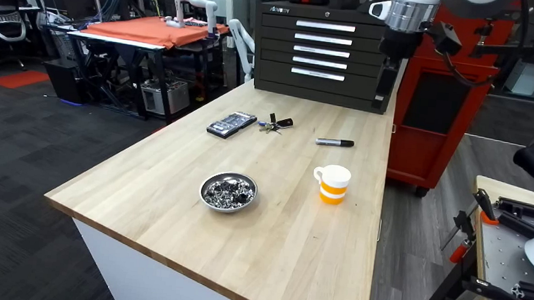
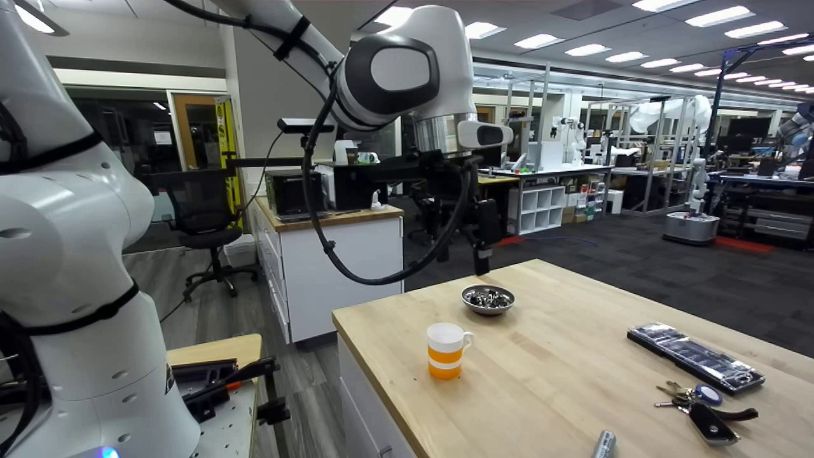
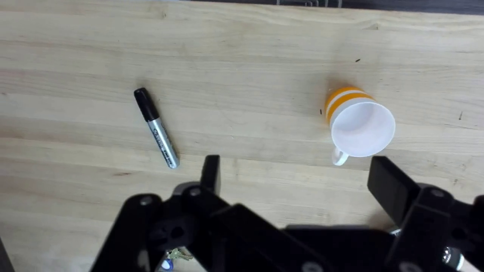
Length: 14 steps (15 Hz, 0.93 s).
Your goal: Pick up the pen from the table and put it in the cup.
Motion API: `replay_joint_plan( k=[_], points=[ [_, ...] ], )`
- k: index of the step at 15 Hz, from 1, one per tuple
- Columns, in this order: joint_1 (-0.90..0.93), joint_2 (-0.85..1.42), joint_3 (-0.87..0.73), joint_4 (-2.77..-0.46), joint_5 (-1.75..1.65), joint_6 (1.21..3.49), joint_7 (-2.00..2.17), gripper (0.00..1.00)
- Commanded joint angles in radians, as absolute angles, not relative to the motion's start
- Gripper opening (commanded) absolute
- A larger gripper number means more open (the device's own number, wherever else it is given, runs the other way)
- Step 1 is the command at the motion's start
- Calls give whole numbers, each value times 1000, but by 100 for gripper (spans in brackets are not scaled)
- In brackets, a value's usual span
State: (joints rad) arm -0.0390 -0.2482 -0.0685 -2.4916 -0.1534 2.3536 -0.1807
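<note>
The pen is a silver marker with a black cap (image 3: 158, 130). It lies on the pale wood table (image 3: 245, 75), left of the cup in the wrist view. In the exterior views the pen shows whole (image 1: 335, 142) or cut off at the bottom edge (image 2: 605, 444). The white and orange cup (image 3: 363, 128) stands upright with a small handle; it also shows in both exterior views (image 1: 334, 185) (image 2: 445, 351). Its visible inside is empty. My gripper (image 3: 295, 166) (image 2: 463, 261) is open, with nothing between its fingers. It hangs above the table, apart from pen and cup.
A metal bowl (image 1: 225, 209) of small shiny parts stands on the table. A bunch of keys (image 1: 273, 124) and a flat dark case (image 1: 231, 124) lie near the pen. A black drawer chest (image 1: 323, 52) stands at the table's end in that exterior view.
</note>
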Motion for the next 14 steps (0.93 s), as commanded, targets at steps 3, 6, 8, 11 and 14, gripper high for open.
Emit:
replay_joint_plan(
  k=[3, 6, 8, 11, 14],
  points=[
    [-67, -164, -154, -2467, -139, 2442, -395, 100],
    [-76, -105, -181, -2434, -134, 2449, -507, 100],
    [-82, -56, -188, -2396, -134, 2444, -571, 100],
    [-93, -70, -171, -2409, -147, 2429, -552, 100],
    [-95, -49, -167, -2398, -148, 2428, -556, 100]
  ],
)
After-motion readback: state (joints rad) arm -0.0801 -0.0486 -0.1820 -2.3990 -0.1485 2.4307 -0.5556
